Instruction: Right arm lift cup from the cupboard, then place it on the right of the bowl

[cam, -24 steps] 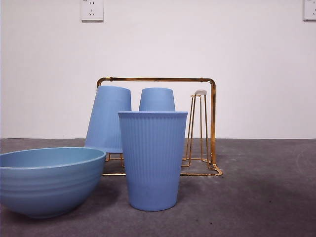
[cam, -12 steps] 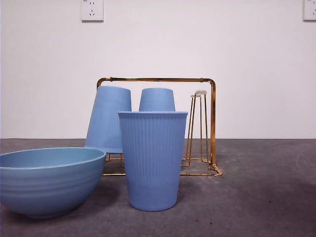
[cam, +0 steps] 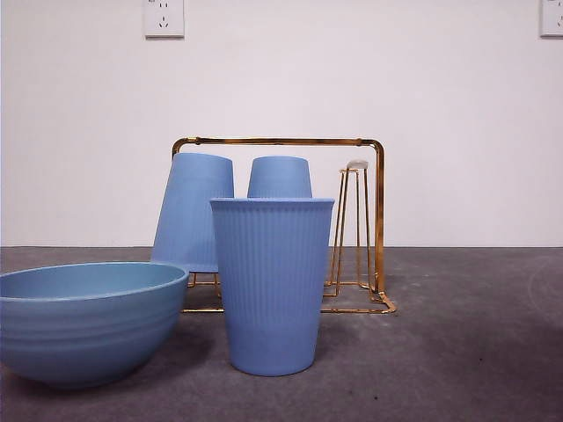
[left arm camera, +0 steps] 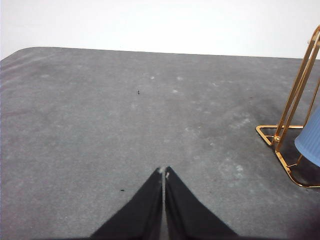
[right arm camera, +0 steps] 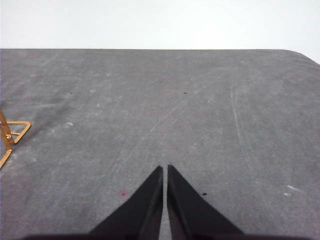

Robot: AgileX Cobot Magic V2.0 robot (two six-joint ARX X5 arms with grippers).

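Note:
A light-blue ribbed cup (cam: 273,286) stands upright on the grey table, just right of the wide blue bowl (cam: 84,321) at the front left. Behind them the gold wire cupboard (cam: 378,220) holds two more cups upside down (cam: 195,211) (cam: 280,178); its right peg (cam: 352,224) is bare. My right gripper (right arm camera: 165,172) is shut and empty over bare table, with a corner of the cupboard (right arm camera: 10,132) at the picture's edge. My left gripper (left arm camera: 164,174) is shut and empty, with the cupboard (left arm camera: 292,117) and a cup's rim (left arm camera: 310,142) to its side. No arm shows in the front view.
A white wall with two sockets (cam: 164,18) stands behind the table. Grey table surface (cam: 466,334) stretches to the right of the upright cup.

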